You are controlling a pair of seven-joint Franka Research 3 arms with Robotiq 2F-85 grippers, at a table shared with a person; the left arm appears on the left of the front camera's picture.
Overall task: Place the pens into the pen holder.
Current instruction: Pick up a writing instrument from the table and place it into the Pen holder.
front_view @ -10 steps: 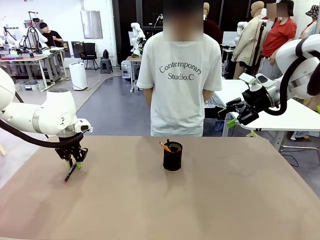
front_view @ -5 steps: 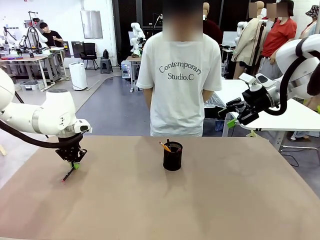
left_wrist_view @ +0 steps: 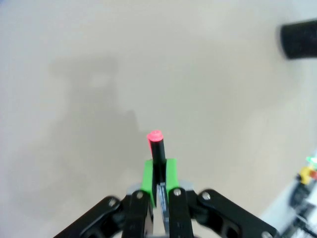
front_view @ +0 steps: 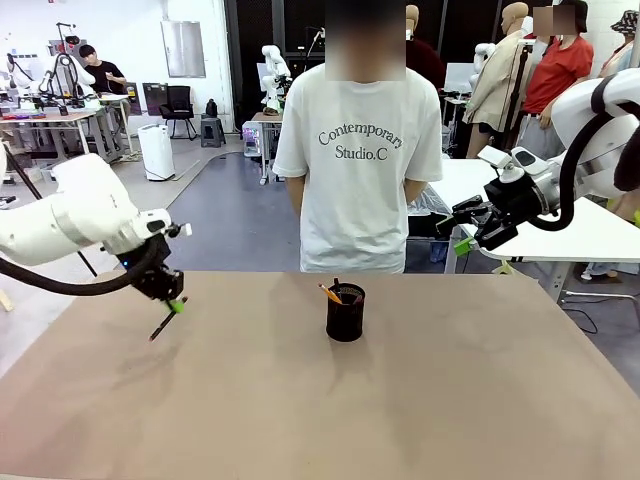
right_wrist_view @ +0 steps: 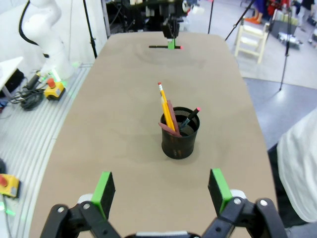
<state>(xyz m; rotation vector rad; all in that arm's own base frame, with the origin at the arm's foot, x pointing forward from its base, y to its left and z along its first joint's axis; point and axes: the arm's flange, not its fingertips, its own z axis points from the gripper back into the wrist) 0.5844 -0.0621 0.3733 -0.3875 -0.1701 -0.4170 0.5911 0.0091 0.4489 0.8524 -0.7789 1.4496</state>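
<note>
Above the brown table (front_view: 420, 400), my left hand (front_view: 172, 302) is clamped tight on the black pen (front_view: 163, 324), lifted clear at the left and well apart from the pen holder (front_view: 345, 312) mid-table, so next I judge I must carry it across and upend it over the rim while my right hand (front_view: 470, 228) waits open

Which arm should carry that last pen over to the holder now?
Left. The left gripper is already shut on the black pen, lifted off the table. The right gripper hangs open and empty, off past the table's far right edge. The pen holder sits mid-table.
</note>
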